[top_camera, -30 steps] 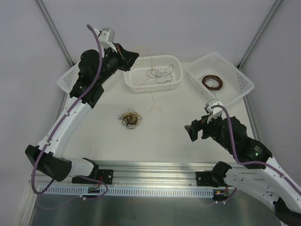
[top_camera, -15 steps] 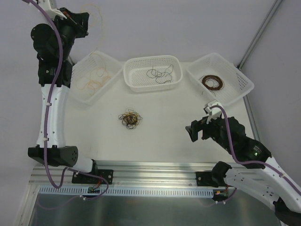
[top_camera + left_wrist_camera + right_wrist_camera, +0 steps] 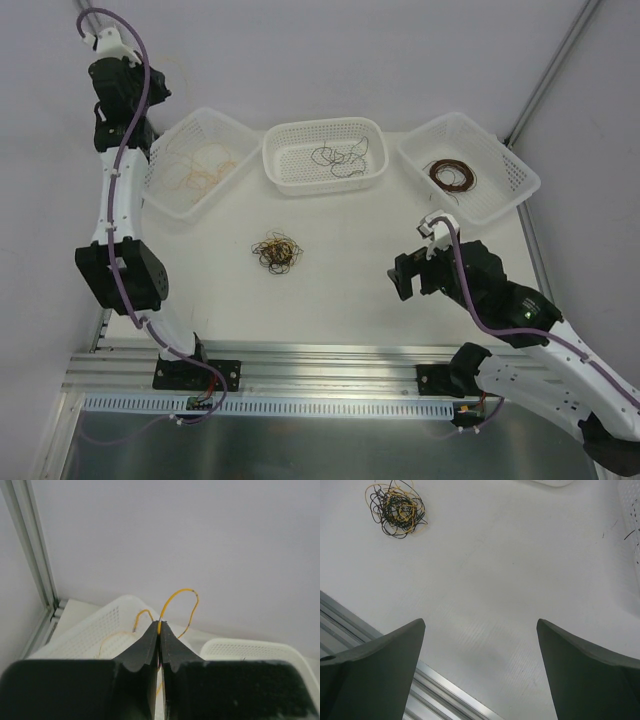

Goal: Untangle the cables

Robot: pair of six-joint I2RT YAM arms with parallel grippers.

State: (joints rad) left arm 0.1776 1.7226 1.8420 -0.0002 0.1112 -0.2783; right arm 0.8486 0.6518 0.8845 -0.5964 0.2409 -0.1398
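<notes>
A small tangle of yellow and black cables [image 3: 277, 252] lies on the white table; the right wrist view shows the tangle [image 3: 396, 503] at its upper left. My left gripper [image 3: 155, 97] is raised at the far left above the left basket [image 3: 228, 133], shut on a thin yellow cable [image 3: 177, 594] that arcs up from the pinched tips [image 3: 160, 625]. Loose yellow-tan cables [image 3: 190, 165] lie in that basket. My right gripper [image 3: 405, 278] hovers over bare table right of the tangle, open [image 3: 480, 622] with nothing between its fingers.
The middle basket [image 3: 320, 128] holds black cables [image 3: 340, 157]. The right basket [image 3: 512, 168] holds a dark brown coil [image 3: 452, 176]. An aluminium rail [image 3: 320, 360] runs along the near edge. Frame posts stand at the back corners.
My left arm has swung from the middle basket up and over to the far left, carrying the yellow cable above the left basket. The right arm has barely moved.
</notes>
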